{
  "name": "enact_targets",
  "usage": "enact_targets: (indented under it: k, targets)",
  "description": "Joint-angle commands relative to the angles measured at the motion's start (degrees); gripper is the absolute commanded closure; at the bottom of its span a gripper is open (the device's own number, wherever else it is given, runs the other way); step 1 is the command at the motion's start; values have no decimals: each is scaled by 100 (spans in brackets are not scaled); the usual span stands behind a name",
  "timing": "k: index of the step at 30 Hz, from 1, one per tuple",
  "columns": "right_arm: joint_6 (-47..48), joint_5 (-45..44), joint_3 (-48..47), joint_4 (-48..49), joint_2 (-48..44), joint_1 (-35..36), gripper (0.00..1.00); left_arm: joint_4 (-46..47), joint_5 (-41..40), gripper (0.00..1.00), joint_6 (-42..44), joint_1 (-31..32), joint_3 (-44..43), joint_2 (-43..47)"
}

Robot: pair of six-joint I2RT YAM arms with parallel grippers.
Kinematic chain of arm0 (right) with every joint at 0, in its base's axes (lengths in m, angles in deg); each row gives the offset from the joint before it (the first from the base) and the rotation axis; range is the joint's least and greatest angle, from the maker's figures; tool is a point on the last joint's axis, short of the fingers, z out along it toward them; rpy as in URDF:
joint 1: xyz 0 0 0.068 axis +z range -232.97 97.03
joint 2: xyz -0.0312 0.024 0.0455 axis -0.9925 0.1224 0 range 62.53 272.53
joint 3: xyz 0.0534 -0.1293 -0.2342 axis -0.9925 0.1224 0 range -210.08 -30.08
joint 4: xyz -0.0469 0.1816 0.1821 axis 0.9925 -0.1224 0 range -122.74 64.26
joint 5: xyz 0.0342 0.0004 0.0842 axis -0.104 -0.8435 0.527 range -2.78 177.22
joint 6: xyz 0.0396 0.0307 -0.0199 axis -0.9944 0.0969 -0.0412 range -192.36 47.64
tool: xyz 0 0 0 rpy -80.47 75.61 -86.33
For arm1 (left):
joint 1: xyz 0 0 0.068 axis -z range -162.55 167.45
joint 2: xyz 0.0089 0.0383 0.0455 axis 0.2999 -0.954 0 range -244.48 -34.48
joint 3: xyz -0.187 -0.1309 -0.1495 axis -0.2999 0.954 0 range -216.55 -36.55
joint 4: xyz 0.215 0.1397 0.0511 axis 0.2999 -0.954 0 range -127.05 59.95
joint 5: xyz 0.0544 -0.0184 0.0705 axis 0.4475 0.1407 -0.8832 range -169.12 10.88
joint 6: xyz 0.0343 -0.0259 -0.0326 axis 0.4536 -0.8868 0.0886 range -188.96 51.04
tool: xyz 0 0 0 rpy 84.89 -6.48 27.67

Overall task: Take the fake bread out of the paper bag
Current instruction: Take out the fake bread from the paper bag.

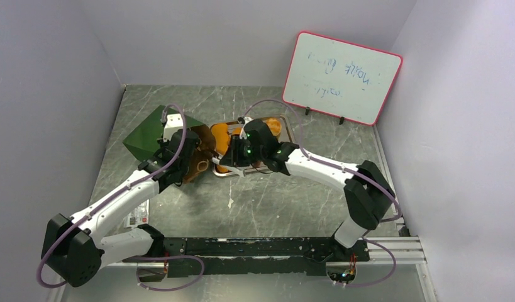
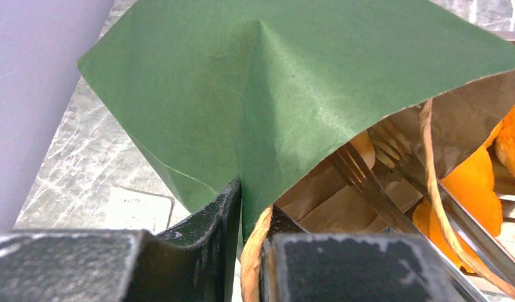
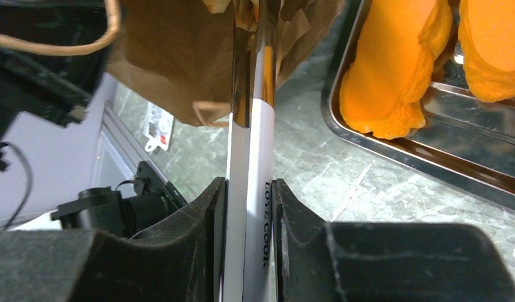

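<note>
Green paper bag (image 1: 151,135) is lying on its side on the marble worktop (image 1: 261,201), left of centre. Its open mouth is facing the silver tray (image 1: 297,143), which is sitting just beside it.

Left tool (image 2: 254,201) is pinching the bag's edge at the mouth, with both fingers squeezing tight on the green wall. Looks like a bit of tan cord is getting caught in there too. Another tan cord handle (image 2: 434,176) is looping across the opening.

Right tool (image 3: 249,189) is clamping narrow on the white handle of the metal tongs (image 3: 253,126). The shiny arms are poking into the bag's mouth, over the brown kraft lining.

As for the fake bread (image 3: 387,82), glossy orange pieces are already sitting on the tray, one of them resting right by the near rim. In the left wrist view a paler orange bit is showing inside the bag, right by the tong tips. The tips are sitting close to it, but I can't tell if they're actually gripping it.

A whiteboard (image 1: 339,78) is leaning against the back wall, well apart from all this.
</note>
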Motion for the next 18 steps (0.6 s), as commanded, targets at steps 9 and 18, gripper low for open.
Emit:
enact_targets:
  k: [9,18]
  targets:
    - [12,-240,10,-135,-993,89,100,-181,-637,93,-326,29,-159,-130]
    - [35,-704,521,-522,-1907,126,100,-291,-804,93,-309,28,-198,-121]
